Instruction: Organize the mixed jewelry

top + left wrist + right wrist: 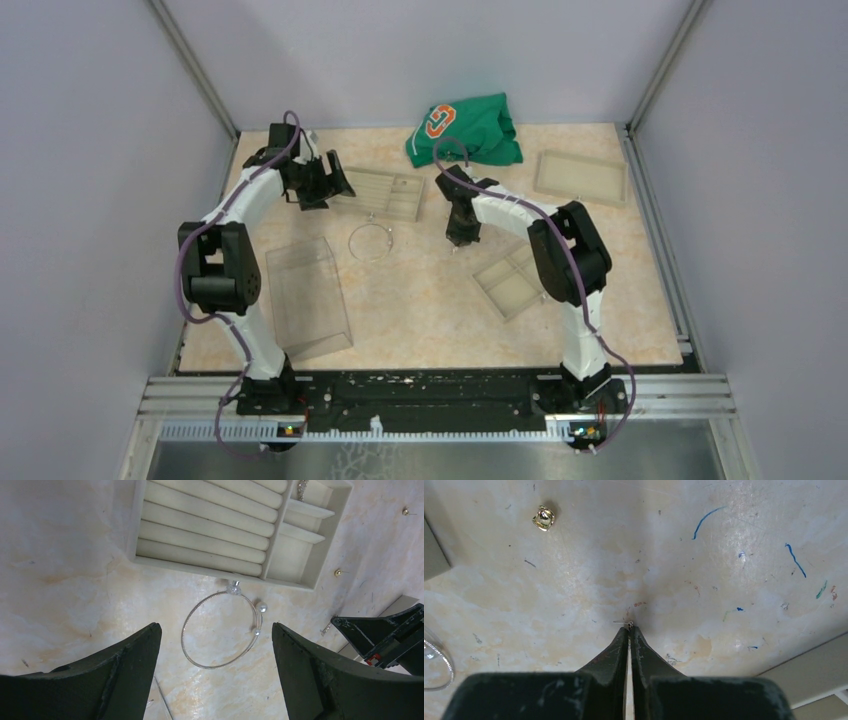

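Note:
The thin silvery hoop (370,240) with small pearl beads lies flat on the table just in front of the ring tray (352,205). In the left wrist view the hoop (211,667) sits below and between the wide-apart fingers of my left gripper (215,626), which is open and hovers above it. My right gripper (630,628) is down on the table, its jaws shut, with a tiny silvery stud (628,624) pinched at the very tips. A small gold piece (543,518) lies loose beyond it. One more tiny stud rests on the table right of the tray.
A clear plastic box (308,297) lies at the near left. One beige tray (497,290) sits under the right forearm and another (581,177) at the back right. A green cloth (465,130) is bunched at the back.

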Controlling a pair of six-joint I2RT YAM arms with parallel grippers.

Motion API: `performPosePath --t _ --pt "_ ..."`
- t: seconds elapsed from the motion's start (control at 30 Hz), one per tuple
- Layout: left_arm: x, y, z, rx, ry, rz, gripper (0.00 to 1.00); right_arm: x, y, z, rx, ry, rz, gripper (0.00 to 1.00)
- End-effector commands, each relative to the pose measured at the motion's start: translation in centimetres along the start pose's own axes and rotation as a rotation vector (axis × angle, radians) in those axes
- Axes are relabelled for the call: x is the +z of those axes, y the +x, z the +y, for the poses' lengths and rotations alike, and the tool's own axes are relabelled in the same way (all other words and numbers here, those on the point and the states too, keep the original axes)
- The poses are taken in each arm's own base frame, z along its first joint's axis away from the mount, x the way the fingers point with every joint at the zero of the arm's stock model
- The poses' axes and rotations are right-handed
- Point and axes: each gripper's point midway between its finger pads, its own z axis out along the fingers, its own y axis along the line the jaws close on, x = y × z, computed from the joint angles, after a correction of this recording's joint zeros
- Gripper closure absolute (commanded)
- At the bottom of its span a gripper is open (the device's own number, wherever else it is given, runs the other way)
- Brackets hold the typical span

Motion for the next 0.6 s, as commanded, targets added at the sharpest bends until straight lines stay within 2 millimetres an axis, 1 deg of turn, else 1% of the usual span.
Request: performPosePath --t 0.0,0.1,0.3,0.37,0.57 --pt "-0.1 -1.0 -0.3 0.0 0.013 -0.022 0.12 -0.6 -0.8 0.7 -0.022 0.003 -0.032 1.0" --pt "0.1 -1.2 0.1 -0.011 0.008 -0.03 0.12 -2.0 -1.8 1.3 -0.028 -0.028 -0.063 1.0" --pt "0.3 -2.6 2.0 -0.083 0.019 -0.056 0.12 -5.4 -4.1 2.9 -0.061 -0.123 -0.139 1.0" --pt "0.3 -3.2 3.0 -0.109 0.017 -0.064 0.12 -6.1 -4.5 3.4 -0.078 -0.148 -0.151 1.0" --pt "0.4 -3.6 3.9 -0.127 0.006 -0.068 0.12 -7.3 -5.6 4.3 -0.097 -0.184 -0.181 1.0"
